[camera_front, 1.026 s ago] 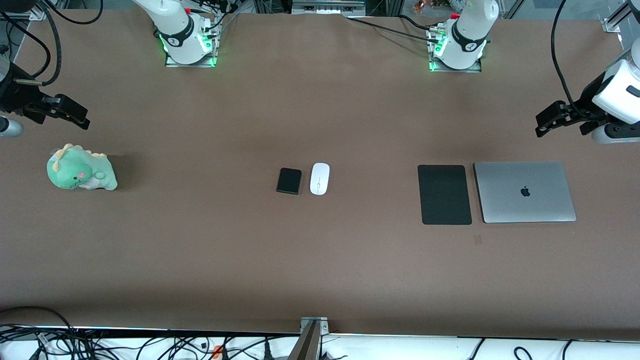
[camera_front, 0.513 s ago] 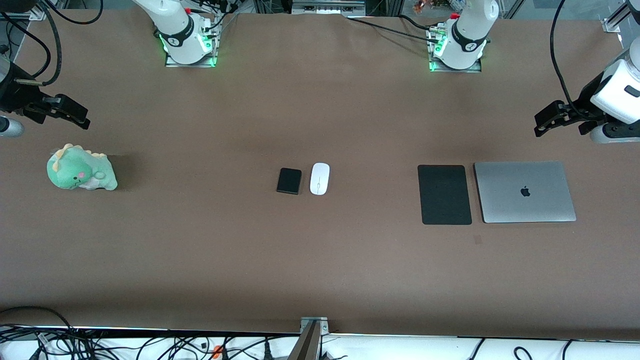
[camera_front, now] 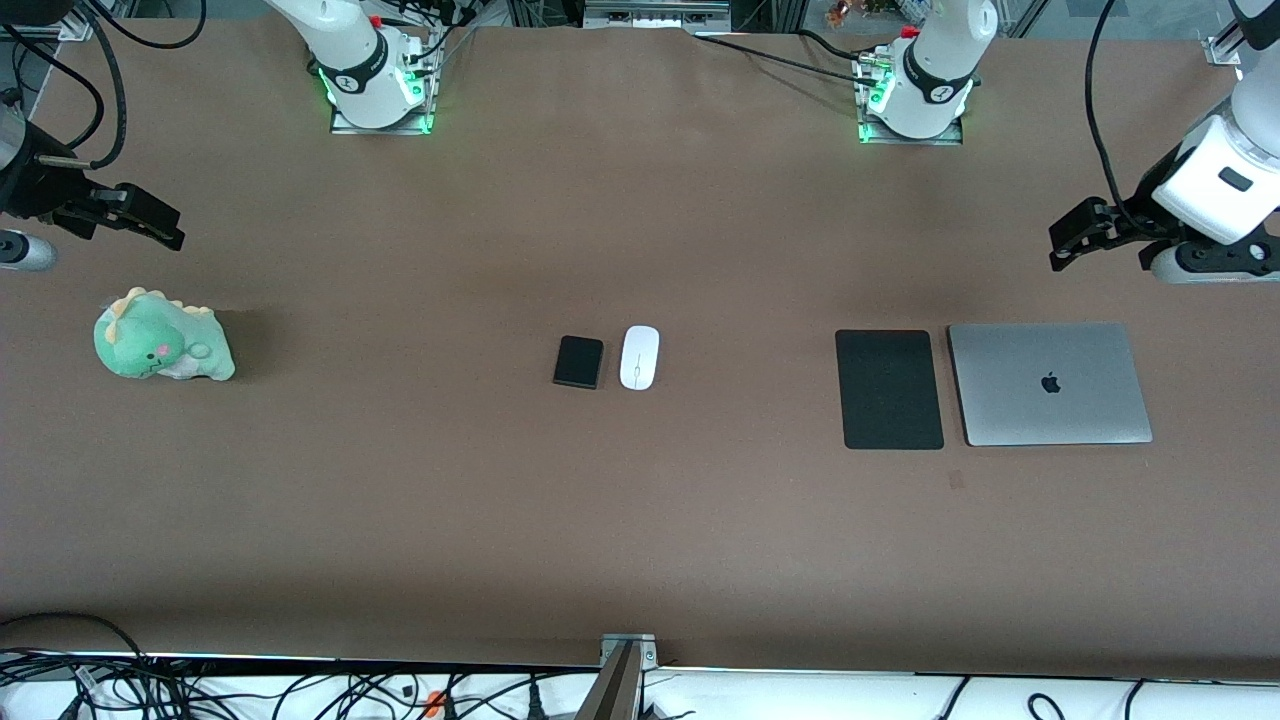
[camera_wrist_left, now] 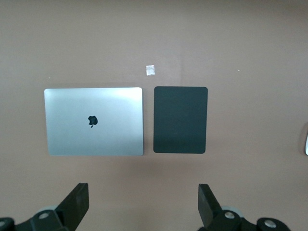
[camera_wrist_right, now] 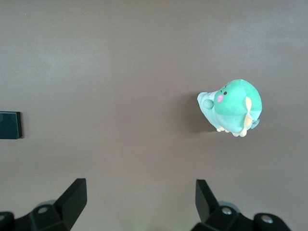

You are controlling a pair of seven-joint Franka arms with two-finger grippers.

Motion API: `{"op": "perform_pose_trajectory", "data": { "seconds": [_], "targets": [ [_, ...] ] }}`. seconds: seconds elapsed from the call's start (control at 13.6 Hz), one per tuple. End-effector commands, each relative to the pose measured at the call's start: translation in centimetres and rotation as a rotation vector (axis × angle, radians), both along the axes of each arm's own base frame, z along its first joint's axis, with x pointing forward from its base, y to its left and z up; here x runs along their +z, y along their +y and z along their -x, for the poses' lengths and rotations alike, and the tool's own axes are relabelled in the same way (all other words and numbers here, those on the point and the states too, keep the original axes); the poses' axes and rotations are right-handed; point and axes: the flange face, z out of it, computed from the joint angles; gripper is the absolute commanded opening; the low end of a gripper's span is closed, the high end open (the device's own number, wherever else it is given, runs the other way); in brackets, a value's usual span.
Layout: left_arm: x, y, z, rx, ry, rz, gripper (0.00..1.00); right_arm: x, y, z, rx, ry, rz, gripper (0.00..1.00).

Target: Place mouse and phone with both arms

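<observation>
The white oval mouse [camera_front: 639, 357] and the small black phone [camera_front: 579, 361] lie side by side at the table's middle, the phone toward the right arm's end. An edge of the phone shows in the right wrist view [camera_wrist_right: 10, 125], a sliver of the mouse in the left wrist view [camera_wrist_left: 306, 138]. My left gripper [camera_front: 1068, 240] is open and empty, up in the air over bare table beside the laptop's far edge. My right gripper [camera_front: 155, 228] is open and empty, in the air over the table near the plush toy. In the wrist views the left gripper [camera_wrist_left: 143, 202] and right gripper [camera_wrist_right: 139, 199] hold nothing.
A flat black mat [camera_front: 889, 389] and a closed grey laptop [camera_front: 1049, 383] lie side by side toward the left arm's end. A green plush dinosaur [camera_front: 162, 337] sits toward the right arm's end. Cables hang past the table's near edge.
My left gripper has moved a little toward the table's middle in the front view. My right gripper has shifted slightly upward in that view. Mouse and phone have not moved.
</observation>
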Motion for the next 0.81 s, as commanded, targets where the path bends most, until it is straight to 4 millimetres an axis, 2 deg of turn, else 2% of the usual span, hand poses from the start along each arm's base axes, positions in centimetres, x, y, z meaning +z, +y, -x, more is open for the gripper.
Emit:
{"op": "perform_pose_trajectory", "data": {
  "seconds": [0.0,0.29,0.73],
  "targets": [
    [0.6,-0.5,0.0,-0.024,0.0,0.032,1.0,0.2,0.2,1.0,0.0,0.009,-0.015,1.0],
    [0.3,0.0,-1.3,-0.02,0.003,0.039,1.0,0.3,0.0,1.1,-0.003,0.009,-0.015,1.0],
    [0.9,-0.1,-1.0,-0.021,-0.004,0.035,1.0,0.2,0.2,1.0,0.0,0.01,-0.017,1.0]
  ]
}}
